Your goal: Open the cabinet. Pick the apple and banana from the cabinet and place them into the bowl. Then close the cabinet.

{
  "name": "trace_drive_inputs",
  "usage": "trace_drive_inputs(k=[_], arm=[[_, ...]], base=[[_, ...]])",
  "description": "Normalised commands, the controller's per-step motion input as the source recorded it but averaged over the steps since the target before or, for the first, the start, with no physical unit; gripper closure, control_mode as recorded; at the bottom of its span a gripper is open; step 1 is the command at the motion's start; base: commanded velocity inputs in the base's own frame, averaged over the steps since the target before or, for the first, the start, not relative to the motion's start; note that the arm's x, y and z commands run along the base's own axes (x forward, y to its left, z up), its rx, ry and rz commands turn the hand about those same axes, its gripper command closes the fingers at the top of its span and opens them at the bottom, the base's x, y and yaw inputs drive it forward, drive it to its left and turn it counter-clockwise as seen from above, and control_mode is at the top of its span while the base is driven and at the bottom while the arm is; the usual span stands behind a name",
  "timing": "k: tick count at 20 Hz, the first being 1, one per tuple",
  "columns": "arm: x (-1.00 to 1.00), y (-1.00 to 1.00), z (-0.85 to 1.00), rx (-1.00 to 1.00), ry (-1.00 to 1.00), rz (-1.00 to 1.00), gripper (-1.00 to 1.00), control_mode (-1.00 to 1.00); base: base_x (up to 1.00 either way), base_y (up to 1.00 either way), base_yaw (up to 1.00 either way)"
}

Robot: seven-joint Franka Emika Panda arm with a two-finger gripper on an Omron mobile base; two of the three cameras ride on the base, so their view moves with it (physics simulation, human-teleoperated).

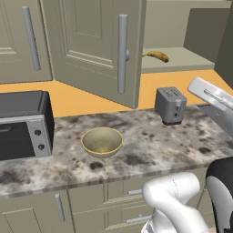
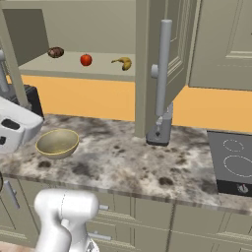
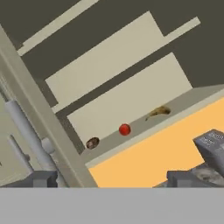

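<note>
Apple point(image 2: 86, 60) beside banana point(image 2: 122, 62) on right base view's shelf; claw point(image 3: 111, 179) seemingly open, empty.

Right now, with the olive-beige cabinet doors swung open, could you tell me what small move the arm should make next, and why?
Probably advance the gripper toward the tiny round red apple on the cabinet shelf. The doors stand open, the apple and the curved yellow banana lie there untouched, the glossy yellow-olive bowl holds nothing, and the open fingers grip nothing.

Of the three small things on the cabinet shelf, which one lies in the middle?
The apple: round and red, it sits between the dark brown object and the yellow banana.
</note>
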Motion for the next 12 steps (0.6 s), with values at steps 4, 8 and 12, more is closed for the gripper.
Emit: trace_drive_inputs(k=[4, 8, 12], arm=[[0.46, 0.03, -0.08, 0.09, 0.0, 0.49, -1.0, -1.0], [0.66, 0.01, -0.12, 0.11, 0.0, 0.46, -1.0, -1.0], [0.79, 0.11, -0.21, 0.09, 0.0, 0.46, -1.0, -1.0]], base=[[0.0, 0.0, 0.0], [0.0, 0.0, 0.0], [0.0, 0.0, 0.0]])
